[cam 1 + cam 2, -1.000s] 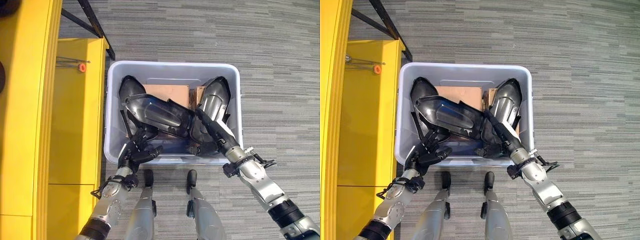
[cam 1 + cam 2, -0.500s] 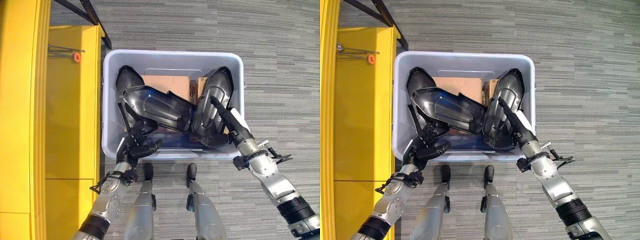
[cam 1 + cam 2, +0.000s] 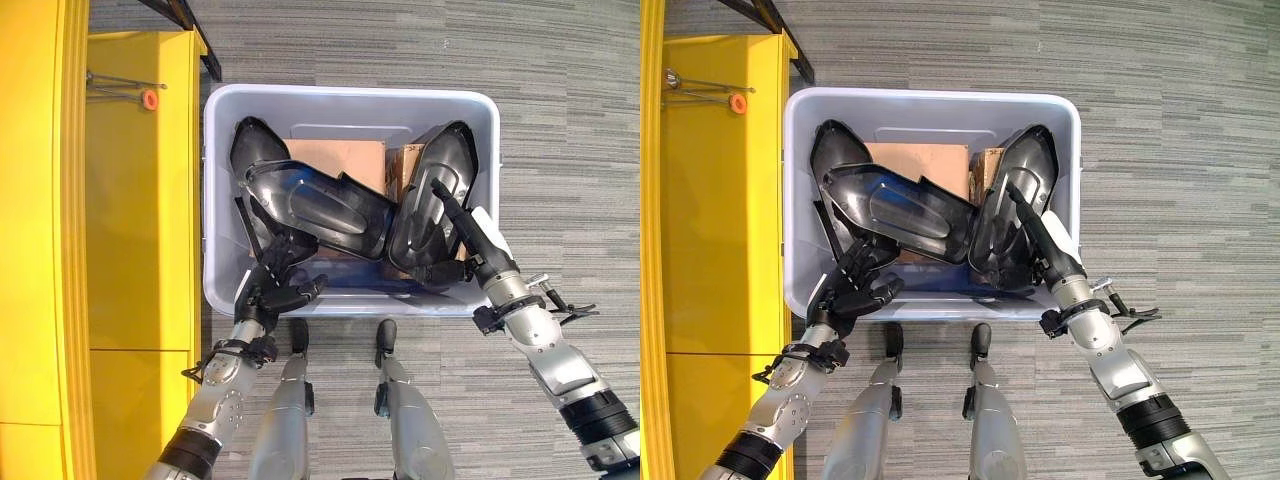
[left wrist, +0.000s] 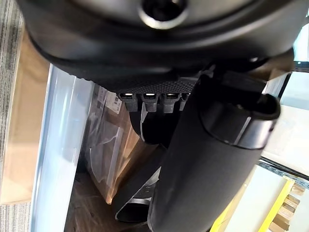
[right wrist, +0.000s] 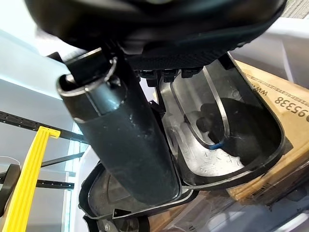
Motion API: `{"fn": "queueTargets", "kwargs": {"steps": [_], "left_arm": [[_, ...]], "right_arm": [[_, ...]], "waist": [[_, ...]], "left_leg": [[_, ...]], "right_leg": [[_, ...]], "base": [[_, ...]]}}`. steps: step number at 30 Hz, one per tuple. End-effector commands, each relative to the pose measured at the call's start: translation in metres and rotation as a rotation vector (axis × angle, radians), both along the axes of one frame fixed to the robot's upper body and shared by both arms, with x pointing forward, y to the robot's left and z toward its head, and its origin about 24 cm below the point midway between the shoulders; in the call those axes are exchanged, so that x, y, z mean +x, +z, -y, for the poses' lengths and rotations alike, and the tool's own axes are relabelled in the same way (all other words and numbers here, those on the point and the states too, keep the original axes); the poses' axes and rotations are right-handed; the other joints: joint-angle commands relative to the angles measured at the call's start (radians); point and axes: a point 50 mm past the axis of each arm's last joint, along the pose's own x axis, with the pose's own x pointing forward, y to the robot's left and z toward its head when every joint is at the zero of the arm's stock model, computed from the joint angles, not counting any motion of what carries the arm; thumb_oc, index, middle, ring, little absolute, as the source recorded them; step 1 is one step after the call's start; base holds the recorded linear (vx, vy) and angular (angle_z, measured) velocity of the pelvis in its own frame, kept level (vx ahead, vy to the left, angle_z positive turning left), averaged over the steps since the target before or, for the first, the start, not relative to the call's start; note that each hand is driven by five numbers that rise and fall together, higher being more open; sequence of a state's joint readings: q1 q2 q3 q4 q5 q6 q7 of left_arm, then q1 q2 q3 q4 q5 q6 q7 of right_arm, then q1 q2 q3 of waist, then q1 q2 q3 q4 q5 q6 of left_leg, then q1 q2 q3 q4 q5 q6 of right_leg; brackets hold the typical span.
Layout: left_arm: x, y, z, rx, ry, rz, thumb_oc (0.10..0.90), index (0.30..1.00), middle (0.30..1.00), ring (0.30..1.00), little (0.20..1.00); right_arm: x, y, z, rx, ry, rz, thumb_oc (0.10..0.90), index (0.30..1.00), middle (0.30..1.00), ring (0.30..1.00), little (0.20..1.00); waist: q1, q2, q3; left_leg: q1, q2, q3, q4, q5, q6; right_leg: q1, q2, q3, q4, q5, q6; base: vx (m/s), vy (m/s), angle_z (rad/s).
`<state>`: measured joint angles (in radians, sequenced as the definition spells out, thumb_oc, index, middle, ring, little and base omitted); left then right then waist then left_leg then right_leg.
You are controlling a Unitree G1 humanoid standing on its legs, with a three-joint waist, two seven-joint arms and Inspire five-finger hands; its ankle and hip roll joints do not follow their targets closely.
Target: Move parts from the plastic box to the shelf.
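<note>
A pale grey plastic box (image 3: 350, 92) stands on the carpet, holding glossy black shell parts and cardboard boxes (image 3: 335, 158). One long black part (image 3: 320, 205) lies slantwise across the middle. A second black part (image 3: 440, 170) leans up at the box's right side, its hollow inside (image 5: 227, 125) facing my right palm. My right hand (image 3: 488, 240) lies against this part with straight fingers. At the near left corner my left hand (image 3: 268, 298) reaches in, fingers relaxed and spread under the long part's left end. A third black part (image 3: 250, 145) stands at the back left.
The yellow shelf (image 3: 140, 200) runs along the left, close to the box's left wall. A small orange piece with thin metal rods (image 3: 148, 98) lies on its far end. Grey carpet (image 3: 570, 120) lies open to the right of the box.
The camera has shifted, so the box shows higher. My right hand has moved right across the right black part, which has stayed about where it was in the box. The left hand has barely moved.
</note>
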<state>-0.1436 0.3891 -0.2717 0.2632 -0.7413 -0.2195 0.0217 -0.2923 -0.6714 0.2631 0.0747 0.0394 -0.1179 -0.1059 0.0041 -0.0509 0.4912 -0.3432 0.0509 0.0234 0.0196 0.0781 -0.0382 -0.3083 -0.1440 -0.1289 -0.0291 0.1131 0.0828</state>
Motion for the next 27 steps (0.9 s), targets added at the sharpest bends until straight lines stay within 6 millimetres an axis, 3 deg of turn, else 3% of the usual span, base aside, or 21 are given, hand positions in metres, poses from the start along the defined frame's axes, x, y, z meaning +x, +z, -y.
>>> {"fn": "queueTargets", "kwargs": {"steps": [1,14,27], "left_arm": [[-0.010,0.003,-0.009,-0.006,0.031,0.034,0.900,1.000,1.000,1.000,1.000],[-0.012,0.005,-0.011,-0.008,0.039,0.039,0.900,1.000,1.000,1.000,1.000],[-0.013,0.006,-0.012,-0.006,0.050,0.044,0.900,1.000,1.000,1.000,1.000]], "right_arm": [[-0.009,0.038,-0.024,0.015,0.134,0.193,0.900,1.000,1.000,1.000,1.000],[-0.019,0.027,-0.035,0.129,0.221,0.114,0.900,1.000,1.000,1.000,1.000],[-0.019,0.022,-0.033,0.103,0.190,0.109,0.900,1.000,1.000,1.000,1.000]], "waist": [[-0.005,-0.044,-0.051],[-0.008,-0.058,-0.038],[-0.005,-0.062,-0.029]], "left_leg": [[-0.061,0.055,0.021,0.232,-0.181,-0.018],[-0.083,0.052,0.021,0.247,-0.183,-0.018],[-0.094,0.049,0.018,0.253,-0.185,-0.017]], "right_leg": [[-0.059,-0.123,0.017,0.103,-0.014,0.068],[-0.067,-0.127,0.013,0.104,-0.009,0.070],[-0.070,-0.129,0.011,0.105,-0.007,0.072]], "base": [[0.00,0.000,0.00],[0.00,0.000,0.00],[0.00,0.000,0.00]]}}
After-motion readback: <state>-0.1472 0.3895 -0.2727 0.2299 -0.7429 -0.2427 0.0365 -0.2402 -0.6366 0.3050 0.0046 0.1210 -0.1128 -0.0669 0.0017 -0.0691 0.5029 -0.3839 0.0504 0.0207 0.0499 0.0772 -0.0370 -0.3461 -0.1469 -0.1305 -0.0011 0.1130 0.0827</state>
